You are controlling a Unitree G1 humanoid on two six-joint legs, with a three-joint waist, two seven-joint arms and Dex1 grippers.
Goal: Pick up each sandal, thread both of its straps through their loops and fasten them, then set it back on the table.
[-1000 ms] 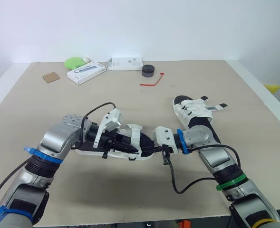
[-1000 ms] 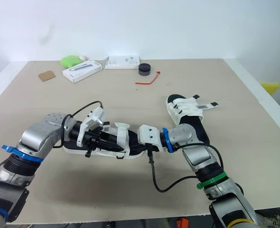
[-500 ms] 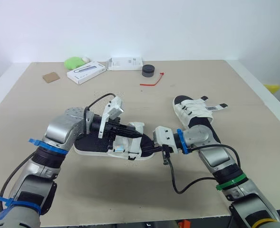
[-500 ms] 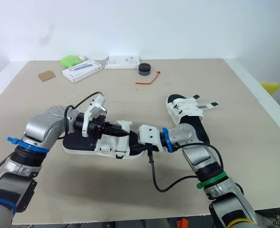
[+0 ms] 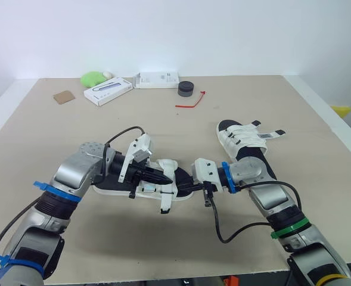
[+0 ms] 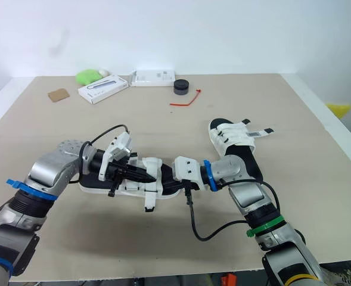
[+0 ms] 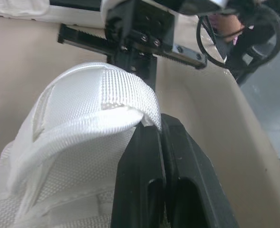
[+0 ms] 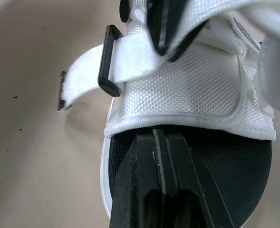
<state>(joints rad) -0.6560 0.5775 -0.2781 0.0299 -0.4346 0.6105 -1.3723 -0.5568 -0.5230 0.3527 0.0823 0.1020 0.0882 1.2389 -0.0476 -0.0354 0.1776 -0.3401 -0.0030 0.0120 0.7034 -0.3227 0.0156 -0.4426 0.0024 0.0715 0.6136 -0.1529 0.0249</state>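
Beige counter (image 5: pixel 163 119) carries everything I am working on. Half a second ago my left claw (image 5: pixel 161 177) was raised, with the white strap (image 7: pixel 106 90) drawn up. Now it has come back down onto the near sandal (image 5: pixel 111 189), its fingers pinched narrow on a fold of that strap. Just below the claw, the strap runs through its black loop (image 8: pixel 109 61), and the tail (image 5: pixel 163 204) hangs loose toward the counter. I judge the threading done but the fastening not: the tail still needs folding back and pressing flat. My right claw (image 5: pixel 190 183) has not moved; it is closed, tips on the black footbed at the sandal's end. Beyond that claw lies the far sandal (image 5: pixel 244 140), its straps still unfastened.
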